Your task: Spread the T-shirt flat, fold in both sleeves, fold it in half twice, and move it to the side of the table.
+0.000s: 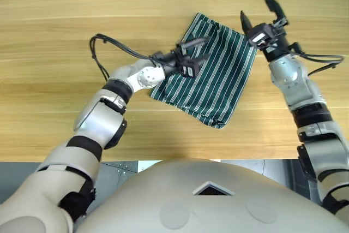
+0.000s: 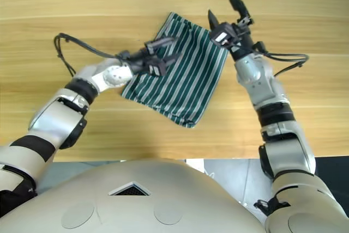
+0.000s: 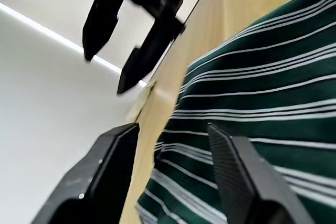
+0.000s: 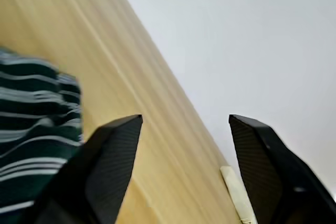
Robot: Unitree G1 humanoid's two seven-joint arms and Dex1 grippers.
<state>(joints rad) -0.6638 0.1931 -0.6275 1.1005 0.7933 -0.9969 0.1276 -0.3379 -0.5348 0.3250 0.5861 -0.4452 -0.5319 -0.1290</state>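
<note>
The T-shirt [image 1: 212, 77], dark green with thin white stripes, lies folded into a compact rectangle on the wooden table [image 1: 54, 36], turned at an angle. My left gripper [image 1: 197, 49] hovers over the shirt's left part with its fingers open and nothing between them; the striped cloth [image 3: 273, 108] lies under it in the left wrist view. My right gripper [image 1: 257, 10] is raised just past the shirt's far right corner, open and empty, fingers pointing away over bare wood. The shirt's edge [image 4: 31, 108] shows beside the right fingers [image 4: 110, 156].
Bare wood runs on all sides of the shirt, with wide room at the left and the far side. The table's near edge [image 1: 65, 159] runs just in front of my body. Black cables [image 1: 101, 53] loop off each wrist.
</note>
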